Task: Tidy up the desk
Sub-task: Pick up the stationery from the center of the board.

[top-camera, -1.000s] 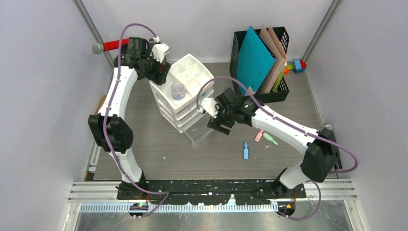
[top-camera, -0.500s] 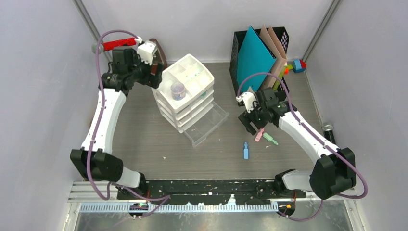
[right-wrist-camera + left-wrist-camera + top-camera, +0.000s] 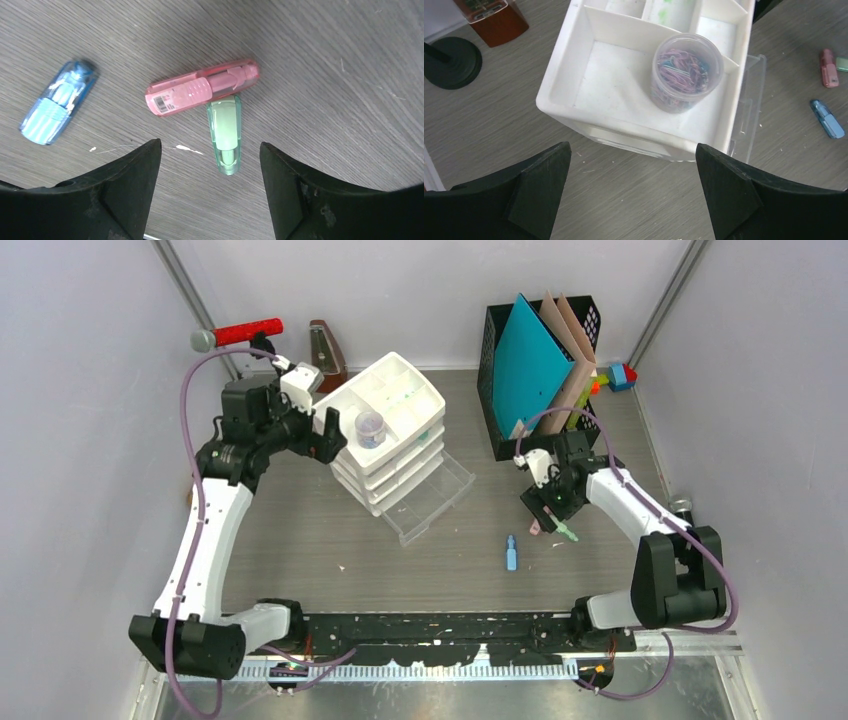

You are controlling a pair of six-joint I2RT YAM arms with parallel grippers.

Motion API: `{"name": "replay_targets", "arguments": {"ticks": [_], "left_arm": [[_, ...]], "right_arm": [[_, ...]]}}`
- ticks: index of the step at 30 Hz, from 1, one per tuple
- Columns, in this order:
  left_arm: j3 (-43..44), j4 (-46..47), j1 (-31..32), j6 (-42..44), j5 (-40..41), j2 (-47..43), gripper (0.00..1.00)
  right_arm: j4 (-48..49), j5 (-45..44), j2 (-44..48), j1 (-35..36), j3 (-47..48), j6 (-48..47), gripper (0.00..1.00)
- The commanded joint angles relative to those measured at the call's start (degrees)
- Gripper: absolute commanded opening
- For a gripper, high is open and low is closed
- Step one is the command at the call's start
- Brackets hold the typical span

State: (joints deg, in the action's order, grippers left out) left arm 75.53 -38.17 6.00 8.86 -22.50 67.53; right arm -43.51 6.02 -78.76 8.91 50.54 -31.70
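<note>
Desk surface [image 3: 300, 530] is a fixed, stiff wood-grain slab filling the floor of the walled cell, so it is the loose clutter on it that gets handled. Three small markers lie to the right of centre: one pink marker [image 3: 202, 94], one green marker [image 3: 224, 135] touching the pink one at right angles, and one blue marker [image 3: 57, 102] lying apart from them. They look light, hard and smooth-cased, so likely to slip or roll. A pinch across the middle of a barrel seems safest, and the blue one looks easiest to take alone. The right end effector [image 3: 207, 150] hangs over the pink and green pair with its fingers spread and nothing between them. The left end effector [image 3: 631, 150] hovers by the near corner of the one white organizer [image 3: 624, 137], likewise spread and empty. The organizer's top tray holds one clear jar [image 3: 686, 72] of coloured clips, rigid but probably easy to tip. Its lowest drawer [image 3: 430, 505] stands pulled out. At the back are one black rack [image 3: 590, 435] with one teal folder [image 3: 525, 365] and at least two tan ones, one brown metronome [image 3: 325, 345], one red-handled tool [image 3: 245, 333] and a few coloured blocks [image 3: 615, 375].
</note>
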Motion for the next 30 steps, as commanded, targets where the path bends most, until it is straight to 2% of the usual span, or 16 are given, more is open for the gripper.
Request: {"name": "replay_targets", "arguments": {"ticks": [1,10,14,16,18,20,22,27,30], "left_arm": [[-1.30,1.20,-0.20,-0.76,-4.60,-3.28,1.00],[-3.80,2.47,-0.20,-0.90,-6.78,-4.70,1.00],[-3.80,2.45,-0.20,-0.77,-7.48,-4.96,1.00],[-4.00,2.47,-0.20,-0.85,-7.81,-4.99,1.00],[-4.35,2.58,-0.20,-0.91,-8.24,-4.90,1.00],[-4.63,2.70,-0.20,-0.88,-8.51,-4.83,1.00],[-4.81,2.74,-0.20,-0.88,-8.53,-4.73,1.00],[-4.95,2.43,-0.20,-1.14,-8.86,-4.75,1.00],[-4.78,2.03,-0.20,-1.32,-9.21,-4.71,1.00]], "right_arm": [[0.49,-1.58,-1.99,-1.52,-1.36,-4.42,0.77],[1.82,-2.47,-7.37,-4.58,-2.13,-8.49,0.69],[2.38,-1.95,-9.63,-5.25,-1.99,-9.21,0.62],[2.26,-1.82,-10.85,-5.37,-1.83,-9.17,0.56],[2.02,-2.02,-11.96,-5.40,-1.53,-9.22,0.44],[1.24,-2.62,-12.86,-5.51,-1.05,-9.36,0.19],[0.00,-3.20,-13.04,-6.15,-0.49,-9.84,0.10],[-6.22,-3.65,-9.11,-7.10,3.15,-10.90,0.08],[-11.55,-0.89,-6.41,-7.04,8.55,-9.36,0.08]]}}
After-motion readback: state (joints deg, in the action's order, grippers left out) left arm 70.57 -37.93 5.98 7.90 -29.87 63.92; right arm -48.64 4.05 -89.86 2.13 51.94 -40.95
